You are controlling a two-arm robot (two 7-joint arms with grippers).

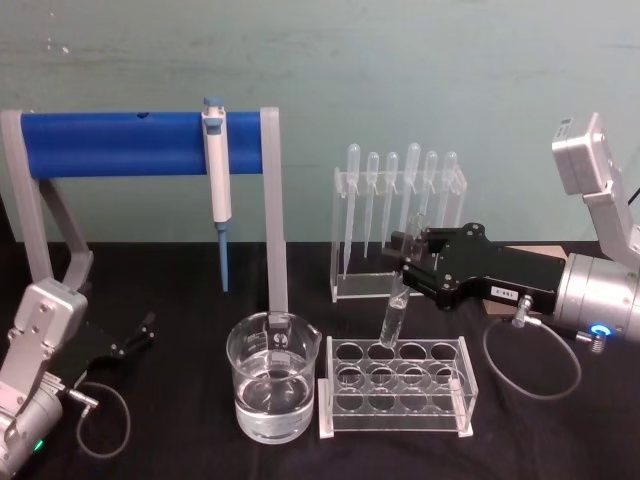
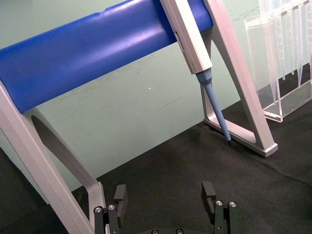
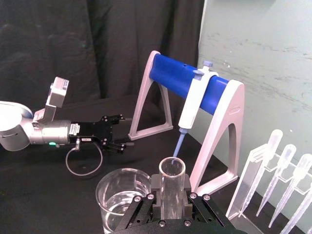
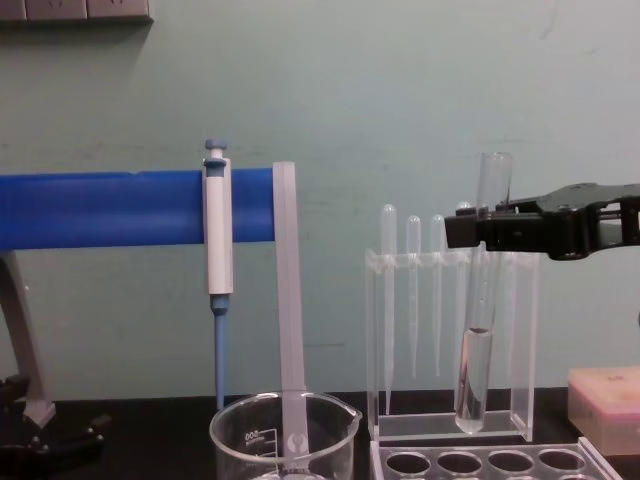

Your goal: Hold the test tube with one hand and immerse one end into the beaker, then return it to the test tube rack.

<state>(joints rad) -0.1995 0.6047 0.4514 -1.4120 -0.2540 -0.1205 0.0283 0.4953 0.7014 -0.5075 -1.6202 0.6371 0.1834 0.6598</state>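
Two black fingers of the right gripper [image 1: 408,262] clamped the test tube [image 1: 393,320] a little below its open rim. They held it nearly upright, its rounded end hanging just above the back row of the test tube rack [image 1: 400,422]. The beaker [image 1: 250,362], part-filled with clear liquid, stood just beside the rack on the robot's left. Well beyond it, the left gripper [image 1: 140,333] lay parked, fingers spread. Judged step: carrying the tube clear of the rack. Next it likely needed a sideways move over the beaker, then gentle lowering.
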